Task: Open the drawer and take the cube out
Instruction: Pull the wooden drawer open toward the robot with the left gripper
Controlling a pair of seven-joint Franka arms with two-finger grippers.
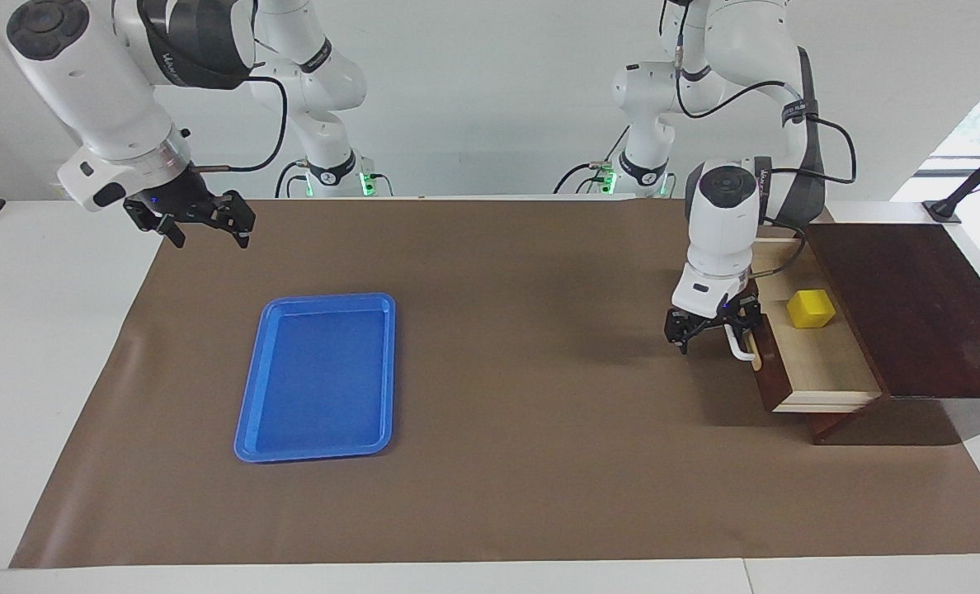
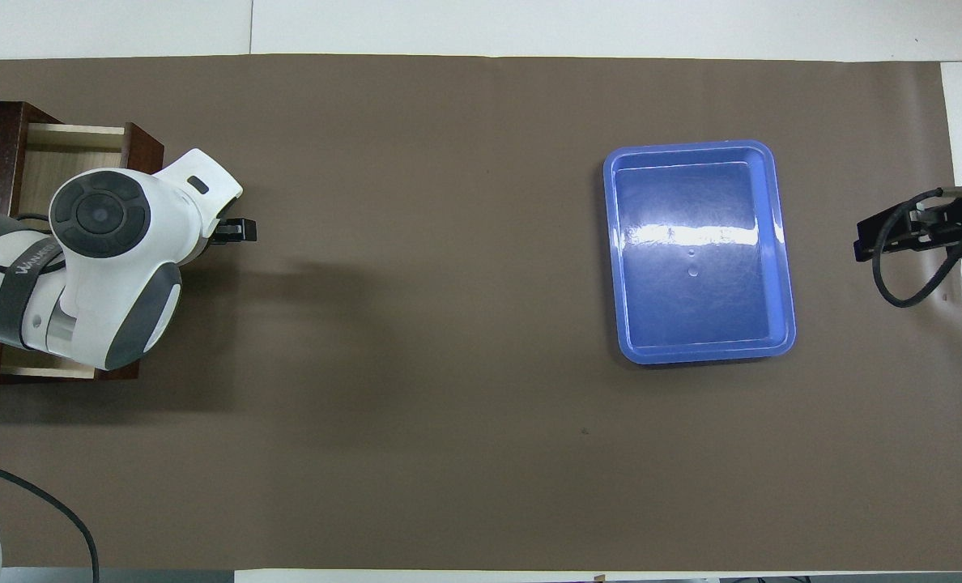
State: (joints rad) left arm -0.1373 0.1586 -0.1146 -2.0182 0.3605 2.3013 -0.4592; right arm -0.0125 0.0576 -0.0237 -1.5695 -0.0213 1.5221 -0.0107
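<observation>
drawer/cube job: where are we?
Done: drawer is pulled out, cube visible inside. In hand: left gripper at the handle, holding no cube. Left: lift the cube out. Right gripper waits above the table's edge.

Both views are evenly and brightly lit from above, with soft, diffuse light. The brown mat [image 1: 498, 388] reads flat and matte, with no hot spots. A broad white glare streak lies across the floor of the blue tray [image 2: 620, 243] in the overhead view; the facing view shows none there. A blurred shadow spreads on the mat beside the left arm [image 1: 725, 223], toward the tray. A darker shadow sits under the wooden box [image 1: 911, 305]. Daylight blows out at a window by the left arm's end. Focus is sharp throughout, and straight edges show no clear bending.
</observation>
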